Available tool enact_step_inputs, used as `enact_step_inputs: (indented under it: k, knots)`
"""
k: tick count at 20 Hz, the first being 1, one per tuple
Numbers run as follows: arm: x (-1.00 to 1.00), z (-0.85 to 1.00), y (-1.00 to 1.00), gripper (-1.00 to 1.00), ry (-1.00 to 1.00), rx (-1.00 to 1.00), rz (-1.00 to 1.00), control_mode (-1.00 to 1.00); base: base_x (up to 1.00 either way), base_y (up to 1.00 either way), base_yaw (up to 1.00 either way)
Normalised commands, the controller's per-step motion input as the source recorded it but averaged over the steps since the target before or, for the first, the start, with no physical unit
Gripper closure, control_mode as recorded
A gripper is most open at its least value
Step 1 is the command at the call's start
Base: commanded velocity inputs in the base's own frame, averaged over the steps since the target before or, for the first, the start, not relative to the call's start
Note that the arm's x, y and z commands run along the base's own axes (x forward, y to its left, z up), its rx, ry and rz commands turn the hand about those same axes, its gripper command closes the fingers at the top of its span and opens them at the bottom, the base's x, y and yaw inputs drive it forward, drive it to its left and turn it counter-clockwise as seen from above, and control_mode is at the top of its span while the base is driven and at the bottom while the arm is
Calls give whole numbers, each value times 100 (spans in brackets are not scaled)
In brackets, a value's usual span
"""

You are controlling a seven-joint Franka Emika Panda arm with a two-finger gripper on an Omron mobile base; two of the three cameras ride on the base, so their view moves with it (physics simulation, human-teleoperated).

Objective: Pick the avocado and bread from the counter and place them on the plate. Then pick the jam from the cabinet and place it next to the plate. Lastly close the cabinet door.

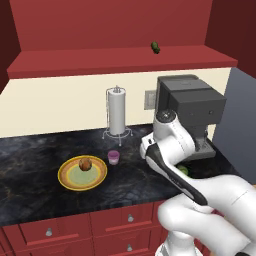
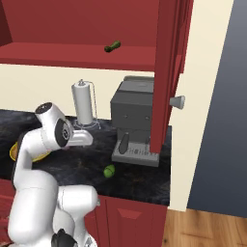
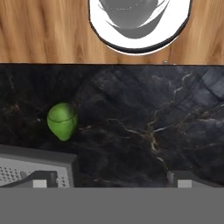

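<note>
Now | claw (image 3: 107,180) spread, empty | avocado (image 3: 62,120) just beside coffee machine (image 3: 37,168) | counter (image 3: 140,118)

black counter (image 1: 35,175), plate (image 1: 66,179), jam (image 1: 113,157), avocado (image 2: 109,170), paper-towel roll (image 1: 117,112), coffee machine (image 2: 135,120)

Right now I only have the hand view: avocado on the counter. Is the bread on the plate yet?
Observer: Yes, the bread sits on the plate.
Operator: Jam?
Observer: The jam stands on the counter, just beside the plate.
Operator: Cabinet door?
Observer: Open: the door juts out over the counter.
</note>
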Motion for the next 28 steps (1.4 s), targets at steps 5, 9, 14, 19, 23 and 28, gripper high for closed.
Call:
enact_step_inputs:
  k: [5, 9, 14, 19, 23, 28]
  knots:
    - [-6, -16, -51, -100, 0, 0, 0, -100, 0, 0, 0]
    - [-3, -14, -48, -100, 0, 0, 0, -100, 0, 0, 0]
    - [-5, -20, -47, -100, 0, 0, -2, -100, 0, 0, 0]
    - [-1, -30, -37, -100, 0, 0, -3, -100, 0, 0, 0]
    - [0, -41, -19, -100, 4, 2, -4, -100, 0, 0, 0]
    - [0, -31, -4, -100, 5, 3, -3, -100, 0, 0, 0]
